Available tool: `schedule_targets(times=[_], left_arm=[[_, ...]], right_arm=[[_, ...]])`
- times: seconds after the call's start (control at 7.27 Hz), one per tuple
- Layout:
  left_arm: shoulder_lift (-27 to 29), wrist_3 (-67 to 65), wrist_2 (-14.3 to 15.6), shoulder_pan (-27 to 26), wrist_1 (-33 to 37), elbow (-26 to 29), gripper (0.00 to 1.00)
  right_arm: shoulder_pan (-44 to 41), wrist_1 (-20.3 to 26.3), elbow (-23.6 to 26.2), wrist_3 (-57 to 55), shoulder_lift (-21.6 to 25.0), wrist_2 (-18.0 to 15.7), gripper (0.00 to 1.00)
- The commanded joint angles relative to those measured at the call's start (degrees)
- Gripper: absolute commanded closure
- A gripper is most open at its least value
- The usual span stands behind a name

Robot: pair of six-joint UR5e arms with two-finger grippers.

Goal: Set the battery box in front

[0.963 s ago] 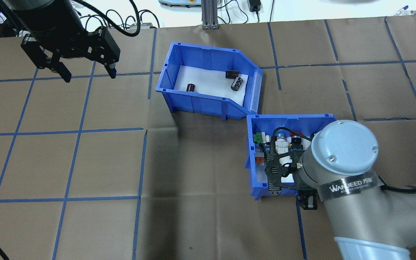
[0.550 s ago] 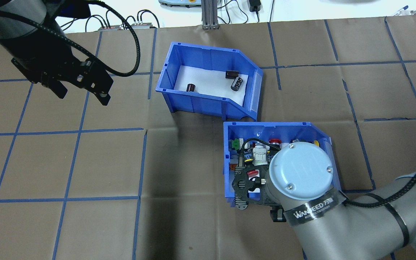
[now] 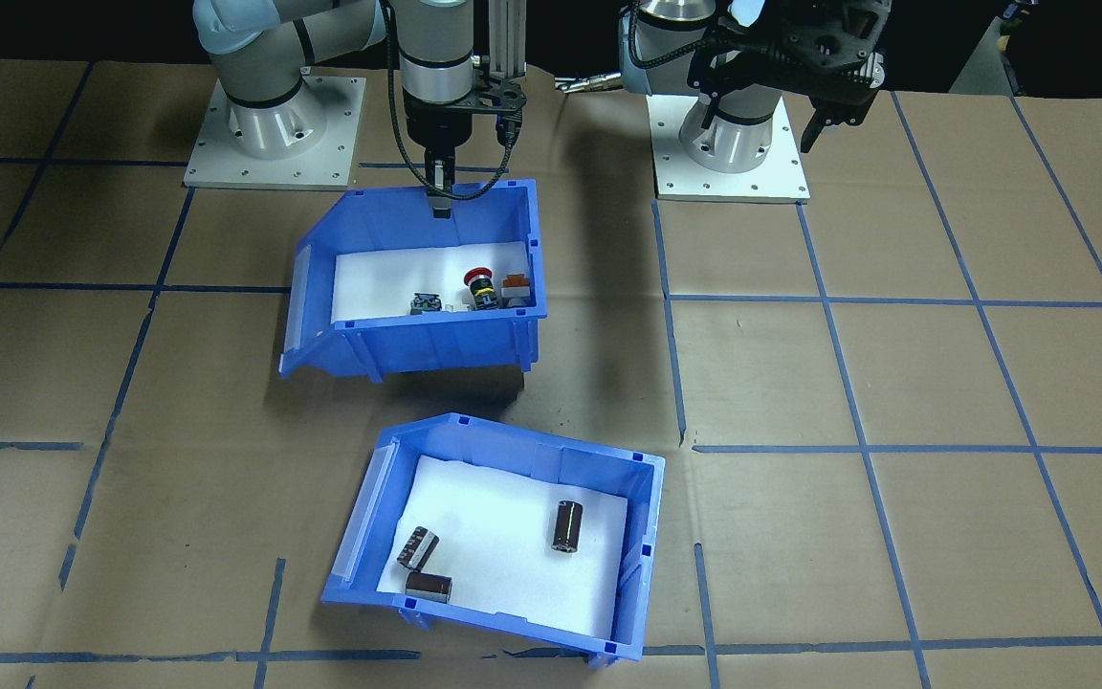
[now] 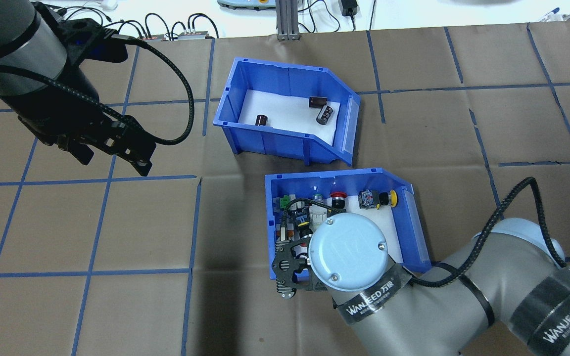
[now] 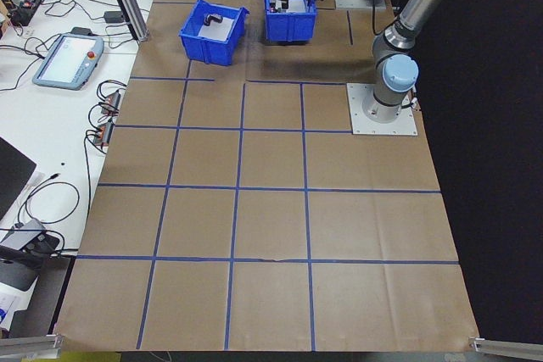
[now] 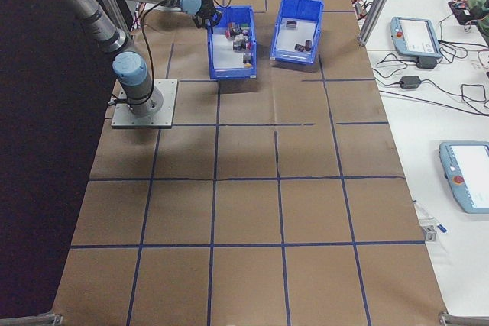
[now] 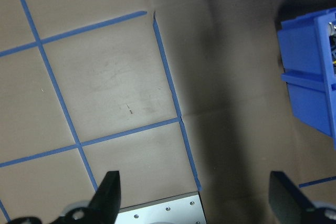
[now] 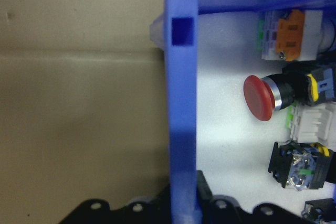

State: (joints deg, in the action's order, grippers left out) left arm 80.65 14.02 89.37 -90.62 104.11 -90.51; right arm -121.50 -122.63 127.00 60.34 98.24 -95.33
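The blue plastic battery box with three dark brown cylinders [image 4: 285, 116] sits on the bench, just beyond the blue plastic bin of push-button switches [image 4: 339, 217]. The right gripper [image 3: 440, 194] has its fingers clamped on that switch bin's wall. The left gripper [image 4: 112, 158] hangs released over bare bench, well apart from both.

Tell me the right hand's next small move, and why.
Probably slide the switch bin slightly toward the robot's left. The right hand clamps its robot-side wall, and the bin sits behind the battery box but offset to the right; lining them up would leave the battery box squarely in front.
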Motion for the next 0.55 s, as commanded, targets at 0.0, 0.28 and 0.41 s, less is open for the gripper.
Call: schedule_targets(times=[0.0,0.28,0.41], left_arm=[[-0.31,-0.05,0.1,0.01,-0.05,-0.63,0.01],[-0.31,0.04,0.28,0.01,-0.22,0.07,0.01],[-0.31,0.04,0.19,0.01,-0.31,0.07,0.01]], right_arm=[[-1.19,-0.76,-2.28,-1.97,-5.41,-0.21,0.92],[-1.38,-1.56,-2.2,-2.42,-6.39,-0.04,0.39],[-1.38,-2.26,-2.37,-2.42,-5.96,0.49,0.02]])
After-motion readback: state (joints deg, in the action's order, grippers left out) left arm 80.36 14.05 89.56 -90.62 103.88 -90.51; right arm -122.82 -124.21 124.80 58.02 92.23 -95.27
